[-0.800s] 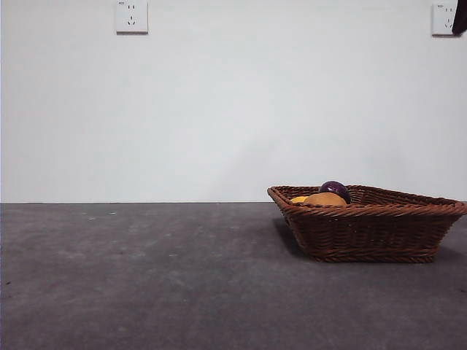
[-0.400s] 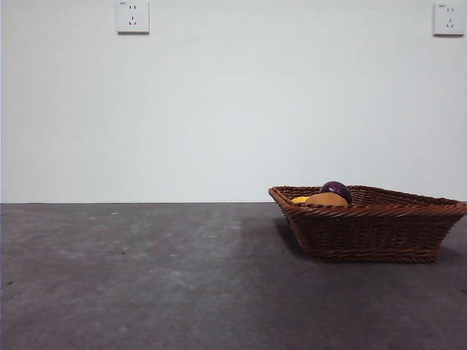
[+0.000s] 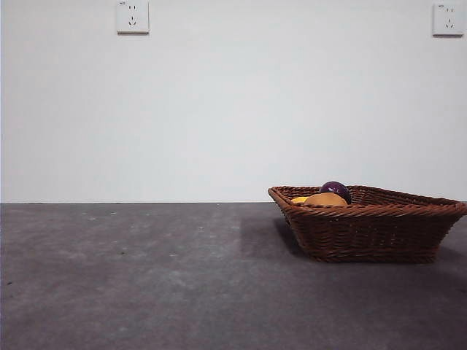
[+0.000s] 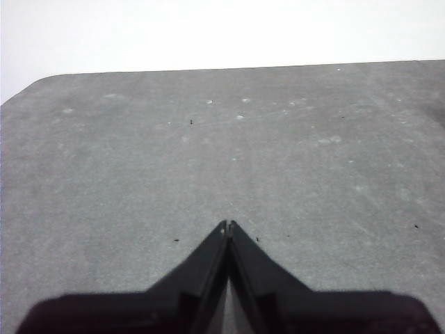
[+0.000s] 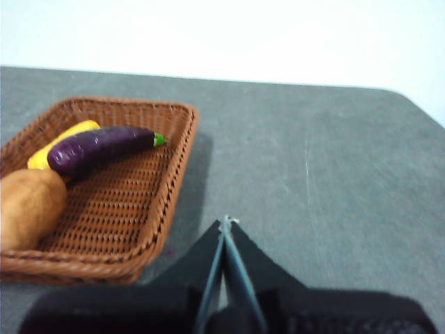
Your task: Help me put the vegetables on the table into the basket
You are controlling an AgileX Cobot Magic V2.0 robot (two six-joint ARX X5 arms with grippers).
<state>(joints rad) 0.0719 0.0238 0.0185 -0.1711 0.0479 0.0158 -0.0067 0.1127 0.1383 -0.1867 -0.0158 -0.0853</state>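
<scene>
vegetables, meaning the eggplant (image 5: 101,148), potato (image 5: 29,207) and yellow piece (image 5: 61,144), all lie inside the basket (image 5: 149,229), so i judge the job done and park my right gripper (image 5: 226,223) just beside its rim and my left gripper (image 4: 227,226) elsewhere over bare table (image 4: 208,153), both pinched closed on nothing.

purple eggplant (image 5: 99,148); tan potato (image 5: 29,207); reddish-brown woven basket (image 5: 132,216)

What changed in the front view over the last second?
A dark arm tip that showed at the top right corner, by the wall socket, has gone out of view; no arm shows there now. Nothing was gripped or released. The basket stayed put, with the eggplant, potato and yellow piece lying inside as before. The table looks the same.
</scene>
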